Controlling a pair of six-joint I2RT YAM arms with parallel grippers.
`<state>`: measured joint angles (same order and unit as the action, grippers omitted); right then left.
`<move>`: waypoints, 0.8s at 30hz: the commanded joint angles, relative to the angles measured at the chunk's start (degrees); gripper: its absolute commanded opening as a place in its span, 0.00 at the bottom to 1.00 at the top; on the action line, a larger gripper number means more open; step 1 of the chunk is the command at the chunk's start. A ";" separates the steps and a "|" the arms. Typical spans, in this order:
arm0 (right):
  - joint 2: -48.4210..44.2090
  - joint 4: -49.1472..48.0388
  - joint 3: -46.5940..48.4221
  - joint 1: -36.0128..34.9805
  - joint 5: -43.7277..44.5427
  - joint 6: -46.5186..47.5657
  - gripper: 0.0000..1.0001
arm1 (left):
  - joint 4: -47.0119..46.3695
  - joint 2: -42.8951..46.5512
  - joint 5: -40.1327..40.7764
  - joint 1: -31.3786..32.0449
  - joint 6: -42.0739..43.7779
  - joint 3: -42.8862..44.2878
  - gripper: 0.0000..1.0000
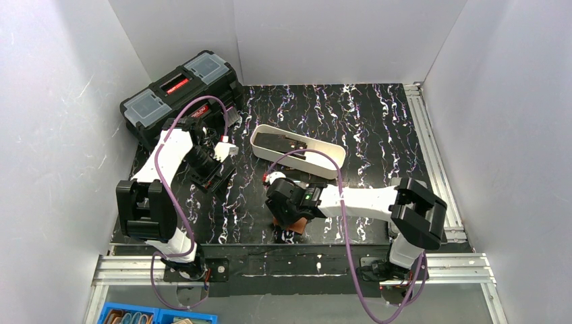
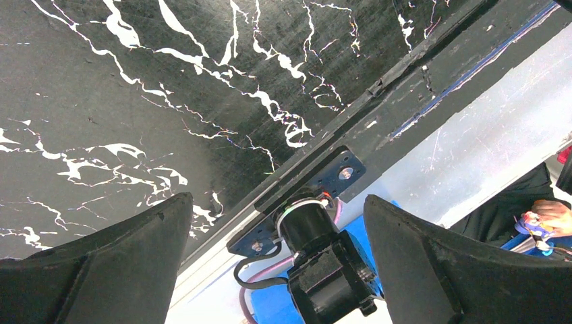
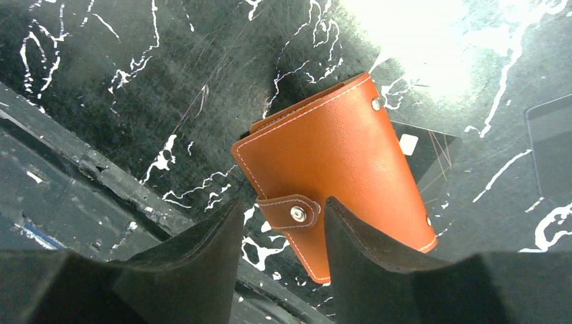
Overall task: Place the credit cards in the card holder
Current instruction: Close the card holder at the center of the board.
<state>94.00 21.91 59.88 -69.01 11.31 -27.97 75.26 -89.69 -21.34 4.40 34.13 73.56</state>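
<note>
Right claw (image 3: 283,206) over the closed wallet (image 3: 337,155); left claw (image 2: 276,201) wide open, holding nothing.

The brown wallet lies flat on the black marbled table (image 3: 101,81), near its front edge. The right claw's fingers (image 3: 202,270) stand apart on either side of the snap tab (image 3: 290,212) and clamp nothing. One dark card (image 3: 432,152) lies partly under the wallet. A second card (image 3: 550,145) lies just beyond it. The left claw hangs above the table.
</note>
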 commanded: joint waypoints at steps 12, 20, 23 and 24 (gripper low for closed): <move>1.47 -3.47 -2.56 0.54 -0.91 -0.25 0.25 | 1.53 0.61 0.69 0.12 0.85 1.10 0.98; -1.25 -5.99 -3.61 0.50 -3.70 1.15 0.01 | 1.58 0.46 0.70 0.08 0.52 2.30 0.98; -2.03 -7.72 -2.87 0.45 -7.01 3.95 0.01 | 1.33 0.92 -0.75 0.08 -0.42 3.49 0.98; -2.04 -7.37 -1.98 0.46 -7.61 4.76 0.01 | 0.71 1.05 -1.83 0.08 -1.61 4.04 0.98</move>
<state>94.32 17.04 56.86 -68.27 7.92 -26.81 75.33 -89.69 -20.38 4.40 34.24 74.63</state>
